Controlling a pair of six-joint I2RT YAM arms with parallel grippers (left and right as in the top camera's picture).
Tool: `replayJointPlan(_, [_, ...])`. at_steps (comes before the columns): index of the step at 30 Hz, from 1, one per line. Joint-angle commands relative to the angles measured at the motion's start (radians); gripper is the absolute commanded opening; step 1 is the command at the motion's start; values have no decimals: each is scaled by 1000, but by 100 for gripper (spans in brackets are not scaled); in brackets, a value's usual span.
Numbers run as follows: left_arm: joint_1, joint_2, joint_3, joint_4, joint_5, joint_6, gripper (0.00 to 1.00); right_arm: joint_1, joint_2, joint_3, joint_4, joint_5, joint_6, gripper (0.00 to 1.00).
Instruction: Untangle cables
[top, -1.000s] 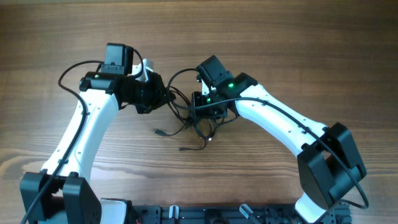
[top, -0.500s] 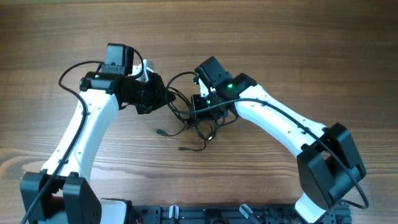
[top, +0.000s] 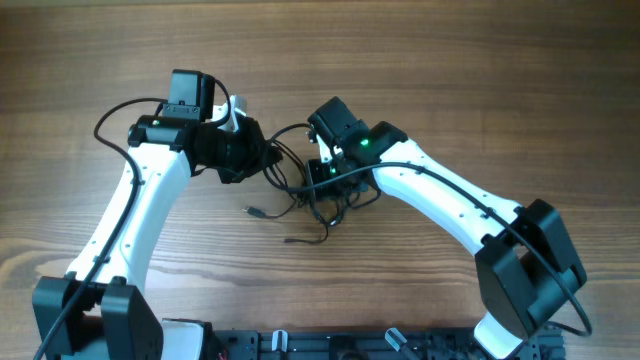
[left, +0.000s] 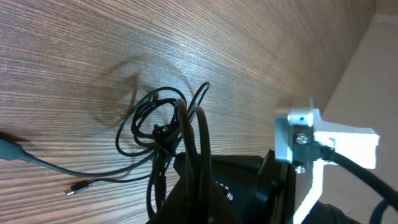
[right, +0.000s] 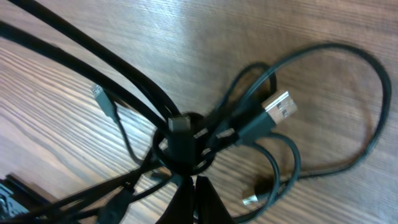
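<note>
The cables (top: 312, 198) are a tangle of thin black cords on the wooden table between my two grippers. My left gripper (top: 268, 158) is shut on several strands at the tangle's left side; in the left wrist view the strands (left: 186, 134) run up from its fingers (left: 194, 200). My right gripper (top: 326, 180) is shut on the knot at the middle; in the right wrist view its fingers (right: 196, 198) pinch the knot (right: 183, 144). A silvery USB plug (right: 280, 108) and a small plug (right: 250, 199) lie beside it. Two loose plug ends (top: 250, 211) trail to the front left.
Thicker black wires run along both white arms (top: 140, 200). The right arm's white housing (left: 311, 138) shows close in the left wrist view. The arm bases (top: 300, 345) stand at the table's front edge.
My right gripper has shifted slightly toward the front edge with the knot. The tangle and the loose plug ends have slid a little left. The left arm has stayed still.
</note>
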Motion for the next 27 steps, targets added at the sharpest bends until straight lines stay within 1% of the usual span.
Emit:
replayJointPlan(1, [1, 3, 0, -1, -6, 19, 8, 7, 10, -10, -39, -30, 8, 6])
replayJointPlan(2, [1, 3, 0, -1, -6, 19, 8, 6, 7, -10, -49, -46, 7, 11])
replayJointPlan(3, [2, 3, 0, -1, -6, 19, 8, 5, 4, -10, -60, -63, -2, 22])
replayJointPlan(5, [2, 3, 0, -2, -6, 3, 7, 5, 1, -10, -79, -95, -45, 52])
replayJointPlan(6, [2, 3, 0, -6, -6, -17, 6, 5, 1, -10, -95, -109, -72, 63])
replayJointPlan(7, [2, 3, 0, -11, -5, -38, 6, 5, 2, -10, -111, -110, -95, 66])
replayJointPlan(9, [2, 3, 0, -14, -5, -66, 6, 7, 2, -10, -146, -97, -140, 67])
replayJointPlan(12, [7, 3, 0, -16, -2, -105, 6, 12, 4, -10, -158, -53, -148, 66])
replayJointPlan(15, [31, 3, 0, -20, 2, -137, 6, 19, 16, -10, -136, -43, -149, 56])
replayJointPlan(16, [42, 3, 0, -20, 8, -139, 6, 19, 21, -10, -124, -43, -148, 51])
replayJointPlan(17, [54, 3, 0, -21, 15, -138, 6, 20, 23, -10, -112, -43, -149, 49])
replayJointPlan(21, [98, 3, 0, -53, 28, -136, 6, 20, 29, -10, -64, -43, -148, 45])
replayJointPlan(27, [110, 3, 0, -79, 42, -132, 6, 21, 31, -10, -49, -43, -149, 36])
